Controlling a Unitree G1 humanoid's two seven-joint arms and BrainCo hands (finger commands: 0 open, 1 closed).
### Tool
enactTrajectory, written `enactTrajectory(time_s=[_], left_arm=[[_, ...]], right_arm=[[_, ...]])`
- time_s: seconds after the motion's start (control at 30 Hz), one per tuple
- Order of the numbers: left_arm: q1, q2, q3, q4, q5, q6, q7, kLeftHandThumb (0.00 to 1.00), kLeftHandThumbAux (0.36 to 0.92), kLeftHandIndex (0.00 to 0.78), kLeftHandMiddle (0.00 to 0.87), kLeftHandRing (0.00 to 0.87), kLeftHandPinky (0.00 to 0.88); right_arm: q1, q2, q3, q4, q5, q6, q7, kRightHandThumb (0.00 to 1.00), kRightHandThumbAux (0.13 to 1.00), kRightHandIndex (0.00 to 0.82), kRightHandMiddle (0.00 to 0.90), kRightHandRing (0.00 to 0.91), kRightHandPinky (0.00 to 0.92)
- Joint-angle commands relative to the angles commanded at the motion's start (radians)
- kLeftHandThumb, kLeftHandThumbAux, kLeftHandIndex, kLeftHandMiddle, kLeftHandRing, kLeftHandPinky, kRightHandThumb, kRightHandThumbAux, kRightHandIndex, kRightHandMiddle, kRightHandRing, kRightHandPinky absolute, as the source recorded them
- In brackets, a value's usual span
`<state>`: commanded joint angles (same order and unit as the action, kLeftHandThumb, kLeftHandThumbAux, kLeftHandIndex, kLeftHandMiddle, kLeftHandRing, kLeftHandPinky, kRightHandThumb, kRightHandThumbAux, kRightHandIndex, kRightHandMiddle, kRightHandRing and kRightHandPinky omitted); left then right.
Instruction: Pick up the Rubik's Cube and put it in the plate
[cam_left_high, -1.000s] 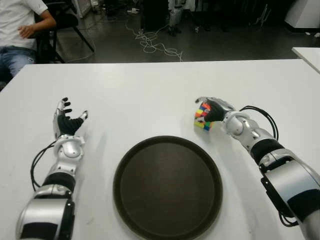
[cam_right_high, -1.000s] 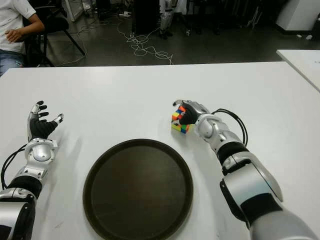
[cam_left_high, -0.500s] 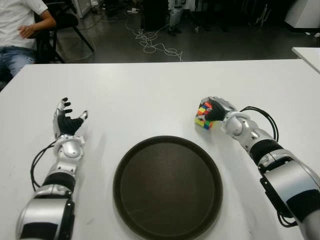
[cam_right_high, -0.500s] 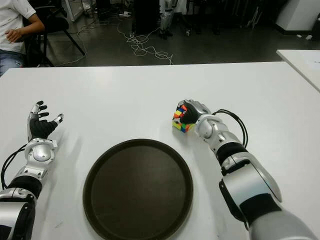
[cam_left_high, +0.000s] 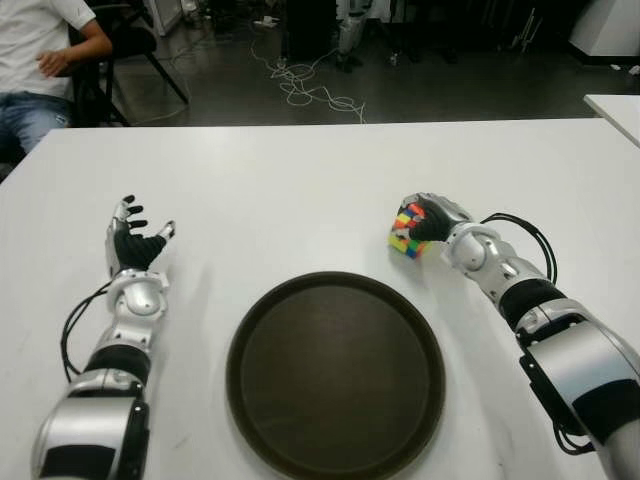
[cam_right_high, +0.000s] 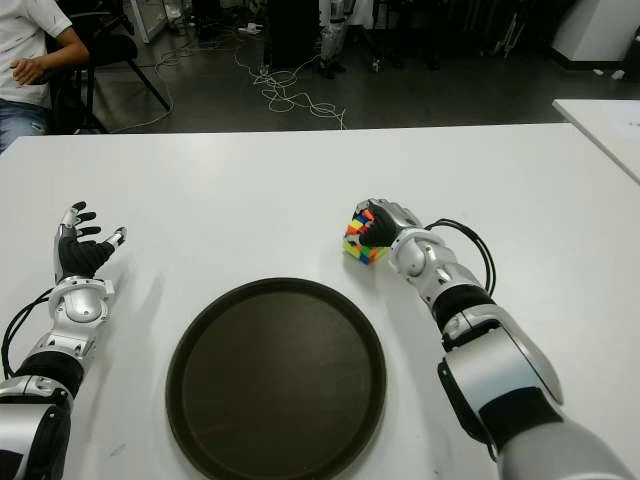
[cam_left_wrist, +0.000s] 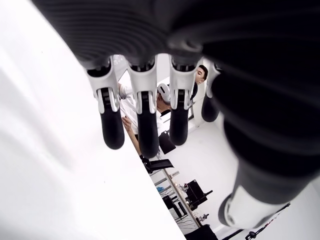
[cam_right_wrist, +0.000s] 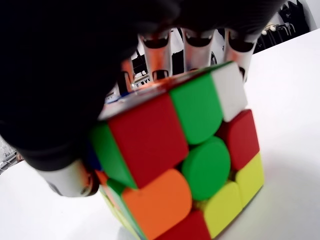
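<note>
The Rubik's Cube sits on the white tabletop, just beyond the far right rim of the round dark brown plate and apart from it. The right hand is clamped on the cube: its fingers curl over the top face and far side, and the thumb presses the near side. In the right wrist view the cube shows red, green, orange, yellow and white stickers with rounded corners; no logo, label or writing can be read on it, nor on the plate or the robot's arms.

Compared with a second ago, the right hand's fingers have closed further round the cube, which has tilted slightly and now shows more of its side faces. Half a second ago the grasp was nearly as it is now. The cube's lower edge appears still at the tabletop; a small shadow lies right under it.

The left hand shows near the tabletop's left side, well to the left of the plate, palm raised with fingers spread and holding nothing, unchanged from the earlier frames.

A seated person in a white shirt is beyond the tabletop's far left corner, and cables lie on the floor behind.
</note>
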<state>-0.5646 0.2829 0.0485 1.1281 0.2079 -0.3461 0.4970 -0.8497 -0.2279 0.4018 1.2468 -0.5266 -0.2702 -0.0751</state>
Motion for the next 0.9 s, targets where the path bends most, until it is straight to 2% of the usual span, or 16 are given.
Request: enactTrajectory(time_s=[0.1, 0.17, 0.4, 0.47, 0.63, 0.9], left_arm=[[0.000, 0.001, -0.003, -0.001, 0.005, 0.002, 0.002, 0.127, 0.778, 0.131, 0.265, 0.301, 0.374], [0.000, 0.001, -0.002, -0.001, 0.004, 0.001, 0.003, 0.122, 0.783, 0.135, 0.282, 0.323, 0.394], [0.000, -0.005, 0.007, -0.003, -0.007, -0.003, -0.001, 0.137, 0.784, 0.130, 0.250, 0.300, 0.363], [-0.001, -0.005, 0.008, -0.003, -0.009, 0.000, -0.003, 0.140, 0.782, 0.125, 0.256, 0.318, 0.405], [-0.001, -0.005, 0.007, -0.004, -0.007, 0.003, -0.002, 0.141, 0.768, 0.124, 0.249, 0.306, 0.392], [-0.001, -0.004, 0.005, -0.003, -0.004, 0.000, -0.002, 0.126, 0.781, 0.128, 0.251, 0.303, 0.378]], right_arm=[[0.000, 0.002, -0.004, -0.003, 0.002, 0.004, 0.004, 0.694, 0.729, 0.428, 0.705, 0.707, 0.707], [0.000, 0.002, -0.006, -0.004, 0.003, 0.007, 0.006, 0.694, 0.729, 0.428, 0.704, 0.708, 0.708], [-0.001, 0.004, -0.013, -0.005, 0.007, 0.011, 0.015, 0.694, 0.729, 0.429, 0.708, 0.709, 0.705], [-0.001, 0.003, -0.014, -0.007, 0.006, 0.009, 0.013, 0.692, 0.729, 0.429, 0.713, 0.717, 0.713], [-0.003, 0.002, -0.017, -0.011, 0.006, 0.007, 0.004, 0.691, 0.729, 0.429, 0.726, 0.735, 0.729], [-0.007, 0.008, -0.067, -0.030, 0.055, -0.004, -0.008, 0.691, 0.729, 0.432, 0.748, 0.757, 0.752]])
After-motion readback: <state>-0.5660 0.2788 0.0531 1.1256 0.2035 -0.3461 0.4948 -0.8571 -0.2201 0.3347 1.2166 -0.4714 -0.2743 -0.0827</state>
